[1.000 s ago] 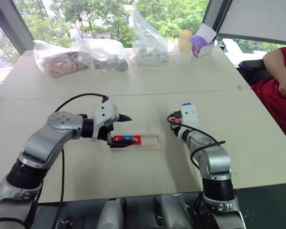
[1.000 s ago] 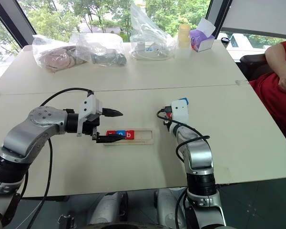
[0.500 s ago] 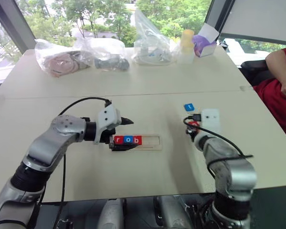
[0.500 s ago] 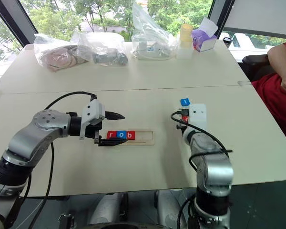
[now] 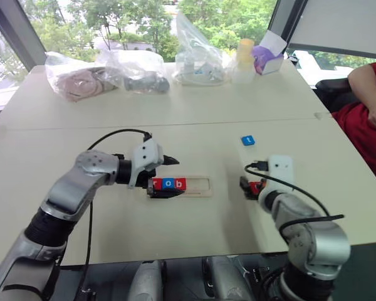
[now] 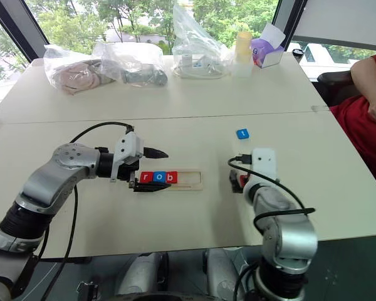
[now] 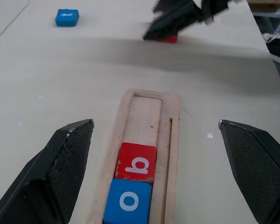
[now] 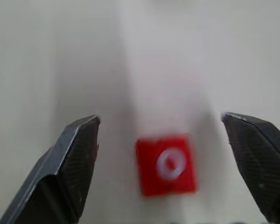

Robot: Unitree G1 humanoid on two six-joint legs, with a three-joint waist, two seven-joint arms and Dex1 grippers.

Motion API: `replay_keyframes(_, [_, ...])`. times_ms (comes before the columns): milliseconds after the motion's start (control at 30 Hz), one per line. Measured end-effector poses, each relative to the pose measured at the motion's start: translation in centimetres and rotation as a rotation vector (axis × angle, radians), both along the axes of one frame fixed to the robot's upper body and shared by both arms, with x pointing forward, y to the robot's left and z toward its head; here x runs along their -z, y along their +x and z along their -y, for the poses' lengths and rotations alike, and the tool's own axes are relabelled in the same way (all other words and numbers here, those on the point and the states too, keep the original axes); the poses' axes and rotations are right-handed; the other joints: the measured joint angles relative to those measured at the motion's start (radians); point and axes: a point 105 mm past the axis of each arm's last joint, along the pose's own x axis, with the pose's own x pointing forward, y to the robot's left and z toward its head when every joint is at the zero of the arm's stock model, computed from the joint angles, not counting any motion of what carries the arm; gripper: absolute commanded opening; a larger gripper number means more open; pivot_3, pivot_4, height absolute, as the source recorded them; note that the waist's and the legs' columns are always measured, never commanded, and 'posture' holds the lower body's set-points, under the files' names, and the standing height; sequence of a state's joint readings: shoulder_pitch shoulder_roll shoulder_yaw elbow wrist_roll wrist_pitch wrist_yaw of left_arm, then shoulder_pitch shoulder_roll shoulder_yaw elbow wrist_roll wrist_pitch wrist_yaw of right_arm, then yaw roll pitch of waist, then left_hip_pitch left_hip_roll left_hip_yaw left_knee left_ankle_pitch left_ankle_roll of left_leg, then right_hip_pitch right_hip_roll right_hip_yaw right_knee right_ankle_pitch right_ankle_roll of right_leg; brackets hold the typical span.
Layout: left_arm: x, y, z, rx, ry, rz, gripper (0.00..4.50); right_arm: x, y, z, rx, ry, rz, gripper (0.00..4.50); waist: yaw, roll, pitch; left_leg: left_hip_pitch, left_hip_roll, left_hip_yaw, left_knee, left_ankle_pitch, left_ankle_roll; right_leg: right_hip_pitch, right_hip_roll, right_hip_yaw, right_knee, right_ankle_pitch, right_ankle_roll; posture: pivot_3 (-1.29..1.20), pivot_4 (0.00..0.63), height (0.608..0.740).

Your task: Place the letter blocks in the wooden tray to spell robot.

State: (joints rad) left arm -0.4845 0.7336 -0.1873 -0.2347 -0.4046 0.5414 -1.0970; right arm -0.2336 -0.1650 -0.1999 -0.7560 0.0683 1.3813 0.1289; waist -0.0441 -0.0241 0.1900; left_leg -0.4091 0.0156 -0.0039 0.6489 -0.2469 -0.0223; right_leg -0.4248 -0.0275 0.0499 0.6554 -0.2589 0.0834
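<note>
Three tiles, r, o, b, lie in the long light-wood tray (image 5: pixel 197 187). My right pincer (image 8: pixel 165 140) stands released around the small red "o" block (image 8: pixel 166 164) on the table. Next I should clench it; my left pincer (image 7: pixel 158 154) hovers open over the tray.

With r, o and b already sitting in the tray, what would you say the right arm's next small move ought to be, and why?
Probably ease the right gripper down and close on the red o block. Its fingers stand open to either side of that block, which lies flat on the table, and the wooden tray holds r, o, b, so o comes next; the blue t block comes last.
</note>
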Motion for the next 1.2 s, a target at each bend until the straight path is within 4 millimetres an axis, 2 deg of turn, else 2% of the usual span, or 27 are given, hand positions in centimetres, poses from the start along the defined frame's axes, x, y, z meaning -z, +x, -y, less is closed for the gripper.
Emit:
replay_keyframes(67, [-0.8,-0.1,-1.1,-0.018,-0.001,-0.018,4.5,-2.0,0.5,0.4,-0.183,-0.062,0.107,4.44,0.0,0.0,0.0,0.0,0.0,0.0,0.0,0.0,0.0,0.001,0.001,0.0,-0.002,0.0,0.0,0.0,0.15,0.74])
replay_keyframes(100, [-1.1,-0.3,-1.7,-0.022,0.004,-0.03,4.5,-2.2,0.3,0.4,-0.293,-0.091,0.115,4.44,0.0,0.0,0.0,0.0,0.0,0.0,-0.002,0.0,0.0,0.002,0.001,-0.001,-0.003,0.0,0.001,0.0,0.15,0.74])
replay_keyframes(167, [-1.7,-1.0,-2.6,-0.011,0.023,-0.059,4.5,-1.7,-0.5,0.7,-0.518,-0.098,0.101,4.44,0.001,0.0,0.0,0.0,0.0,0.001,-0.002,-0.001,0.002,0.003,0.001,-0.002,-0.004,-0.001,0.002,0.0,0.15,0.74])
replay_keyframes(267, [-2.2,-2.5,-2.5,0.056,0.045,-0.082,4.5,-1.0,-1.3,1.9,-0.757,-0.12,0.072,4.44,0.001,-0.001,0.0,0.0,0.0,0.002,-0.001,-0.001,0.002,0.003,0.001,-0.001,-0.004,-0.001,0.002,0.0,0.15,0.74])
replay_keyframes(367, [-2.3,-3.3,-2.4,0.094,0.06,-0.086,4.5,-0.7,-1.5,3.7,-0.867,-0.178,0.052,4.44,0.001,-0.001,0.0,0.001,0.0,0.002,0.0,-0.001,0.002,0.005,0.001,-0.001,-0.004,-0.001,0.001,0.0,0.15,0.74])
replay_keyframes(600, [-2.5,-3.7,-2.7,0.047,0.065,-0.071,4.5,1.9,-2.2,4.2,-1.166,-0.321,-0.033,4.44,0.001,-0.001,0.001,0.002,0.0,0.002,0.001,-0.001,0.002,0.005,0.002,-0.001,-0.003,0.0,0.001,0.0,0.15,0.74])
replay_keyframes(833, [-2.3,-3.4,-2.8,-0.002,0.062,-0.065,4.5,2.2,-0.2,4.3,-1.211,-0.363,-0.011,4.44,0.002,-0.001,0.001,0.002,0.0,0.002,0.002,-0.001,0.002,0.005,0.001,-0.001,-0.002,0.0,0.001,0.0,0.15,0.74])
replay_keyframes(933, [-2.3,-3.2,-2.8,-0.013,0.063,-0.06,4.5,3.3,0.3,3.9,-1.235,-0.346,-0.026,4.44,0.002,-0.001,0.001,0.002,0.0,0.002,0.002,-0.001,0.002,0.005,0.001,-0.001,-0.002,0.0,0.001,0.0,0.15,0.74])
replay_keyframes(1033, [-2.2,-2.8,-3.1,-0.037,0.072,-0.041,4.5,4.2,0.3,3.8,-1.255,-0.311,-0.042,3.61,0.003,-0.001,0.001,0.002,0.0,0.002,0.002,-0.001,0.002,0.005,0.001,-0.001,-0.002,0.0,0.001,0.0,0.15,0.74])
replay_keyframes(1167, [-2.0,-2.4,-3.4,-0.056,0.078,-0.03,4.5,4.6,0.5,3.3,-1.282,-0.274,-0.038,1.55,0.0,-0.001,0.001,0.004,0.0,0.002,0.002,-0.001,0.002,0.007,0.001,0.0,-0.002,0.0,0.001,0.0,0.15,0.74])
replay_keyframes(1200, [-2.0,-2.3,-3.5,-0.058,0.079,-0.028,4.5,4.6,0.5,3.3,-1.287,-0.274,-0.035,1.16,0.0,-0.001,0.001,0.006,0.0,0.002,0.002,-0.001,0.002,0.009,0.001,0.0,-0.002,0.0,0.001,0.0,0.15,0.74])
